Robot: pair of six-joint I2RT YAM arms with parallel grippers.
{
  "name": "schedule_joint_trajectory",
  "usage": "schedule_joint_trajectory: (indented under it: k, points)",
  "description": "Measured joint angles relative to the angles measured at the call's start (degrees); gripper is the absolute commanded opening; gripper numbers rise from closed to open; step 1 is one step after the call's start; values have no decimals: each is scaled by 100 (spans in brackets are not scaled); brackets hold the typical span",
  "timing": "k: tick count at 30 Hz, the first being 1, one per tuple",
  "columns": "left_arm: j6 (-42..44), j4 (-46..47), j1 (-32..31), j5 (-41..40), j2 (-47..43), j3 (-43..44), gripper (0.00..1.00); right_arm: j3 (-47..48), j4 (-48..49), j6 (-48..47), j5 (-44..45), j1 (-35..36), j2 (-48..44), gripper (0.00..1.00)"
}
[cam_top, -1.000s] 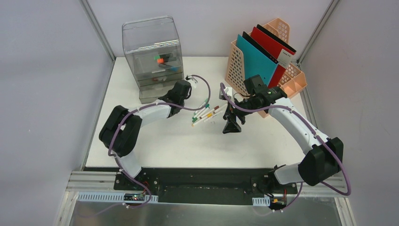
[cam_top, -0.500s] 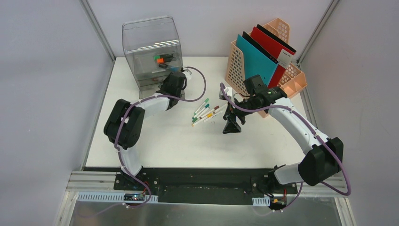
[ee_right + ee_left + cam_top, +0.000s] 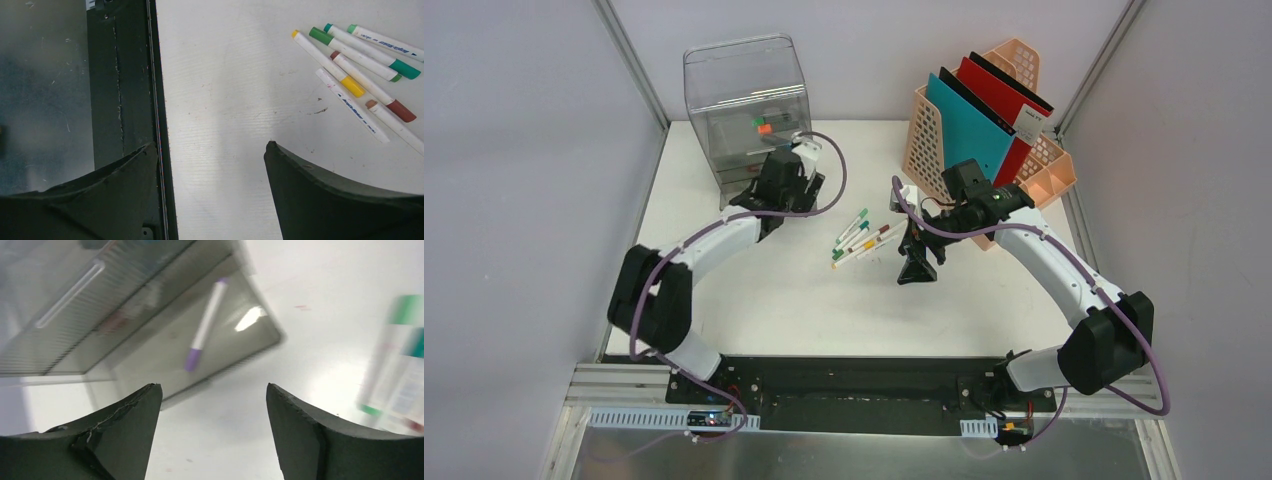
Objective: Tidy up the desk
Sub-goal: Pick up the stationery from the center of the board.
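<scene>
Risk, nearest first: the right gripper [image 3: 916, 262] hangs just over the centre of the desk [image 3: 824, 300], jaws spread wide and empty, with the loose markers [image 3: 861, 238] fanned beside it and touching one another. In my judgement, a pinch on one barrel would likely nudge its neighbours, and round barrels on a smooth top may roll out of reach. Further back, toward the upper left of the overhead frame, the left gripper [image 3: 212, 405] stands at the foot of the drawer unit [image 3: 749, 110], jaws likewise apart with nothing between them. A purple-capped marker [image 3: 204, 327] lies loose in what appears to be the pulled-out lowest drawer [image 3: 165, 352]. The wrist picture is blurred, so clearance cannot be confirmed. A finger could catch the drawer front and drag the light unit, and the drawer is not yet shut. Condition of the task's thing: the desk fills the middle of the overhead frame, a flat white rectangle bounded at the bottom by the black and aluminium rail [image 3: 854, 385]. Its surface is matt, with faint scuffs and small specks visible in the right wrist view. At its far right corner stands the peach file rack [image 3: 1039, 165] holding folders [image 3: 969, 120].
</scene>
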Motion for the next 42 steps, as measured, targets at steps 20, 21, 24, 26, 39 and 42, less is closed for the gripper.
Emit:
schedule_joint_trajectory:
  k: [20,21,24,26,39,42]
  points:
    - [-2507,-1193,-22,3338,-3805,-509,99,-938,581,-1285,-168,-39,-723,99]
    - [-2437,-1294,-22,3335,-3915,-509,99,-852,358,-1770,-208,-37,-579,99]
    - [-2168,-1582,-22,3244,-4044,-522,99,-511,-203,-2785,-195,-37,52,99]
    - [-1996,-1705,9,3119,-4109,-638,99,-295,-431,-3370,-94,-37,505,99]
    - [-1606,-2041,52,2872,-4356,-1143,99,1591,-452,-4389,1224,-37,2304,96]
    - [-1593,-2068,50,2876,-4363,-1143,99,1971,-481,-4374,1436,-37,2756,90]
